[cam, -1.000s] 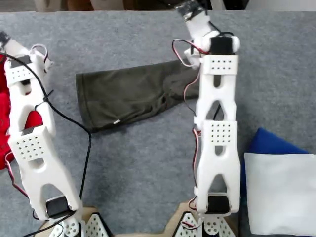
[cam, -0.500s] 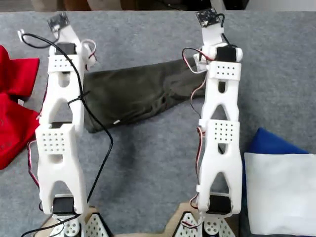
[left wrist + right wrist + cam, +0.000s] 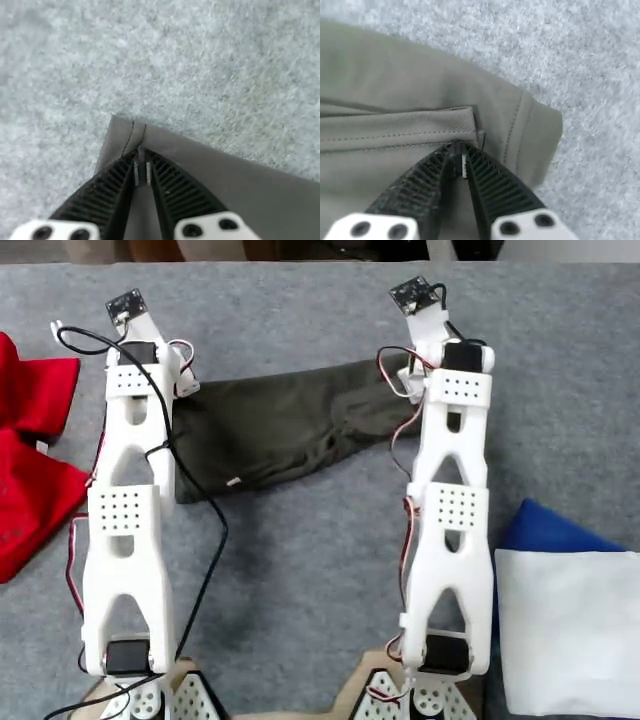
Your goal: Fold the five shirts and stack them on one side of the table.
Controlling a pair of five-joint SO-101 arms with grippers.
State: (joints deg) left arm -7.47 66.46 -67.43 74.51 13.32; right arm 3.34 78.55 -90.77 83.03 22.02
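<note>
Olive shirt (image 3: 270, 430): left gripper (image 3: 141, 169) clamps corner, right gripper (image 3: 460, 162) clamps hem fold.

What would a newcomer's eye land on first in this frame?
First, the olive shirt lying across the middle of the grey table. The left gripper and right gripper are each shut on its far edge, one at either end. Next, in the high view, come the red shirts at the left edge and a folded white shirt on a blue shirt at the near right.
</note>
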